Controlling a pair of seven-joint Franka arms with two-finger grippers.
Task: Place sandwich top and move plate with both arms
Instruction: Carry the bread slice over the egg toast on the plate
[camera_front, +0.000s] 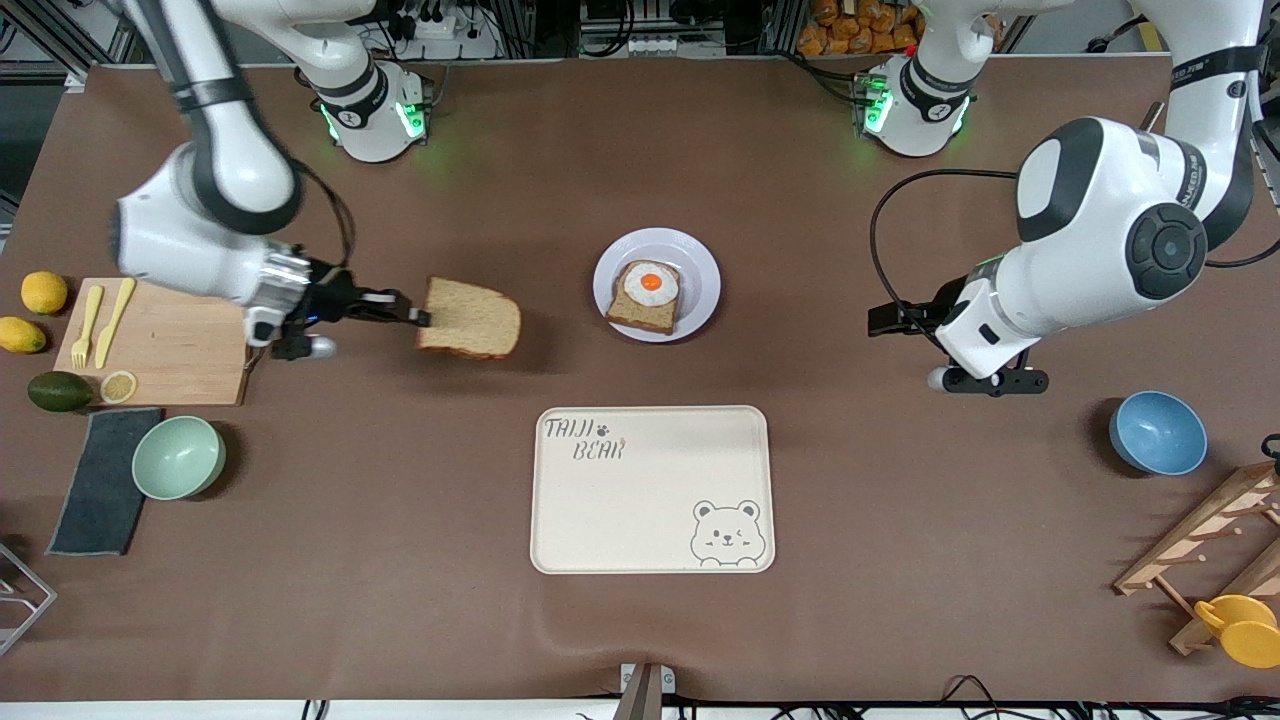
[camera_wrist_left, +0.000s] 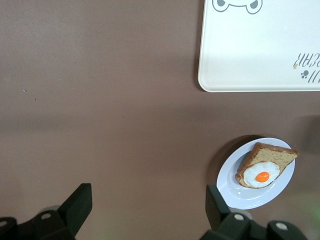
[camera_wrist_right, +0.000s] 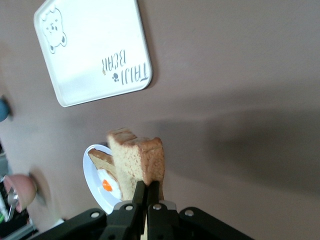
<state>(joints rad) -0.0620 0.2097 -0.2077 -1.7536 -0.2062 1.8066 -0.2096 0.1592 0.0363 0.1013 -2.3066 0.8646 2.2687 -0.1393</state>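
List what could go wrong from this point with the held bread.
The right gripper pinches the sandwich top only at one edge, in the air, so it may sag or slip out. The egg slice sits off-centre on the plate, so the top could land crooked. The left gripper waits open.

In the right wrist view, the sandwich top (camera_wrist_right: 137, 165) hides part of the egg slice (camera_wrist_right: 106, 175) and plate (camera_wrist_right: 92, 175). In the left wrist view, the tray (camera_wrist_left: 260, 50) is cut off at the frame edge.

Robotics lab: 2 bench-mounted arms (camera_front: 1100, 230)
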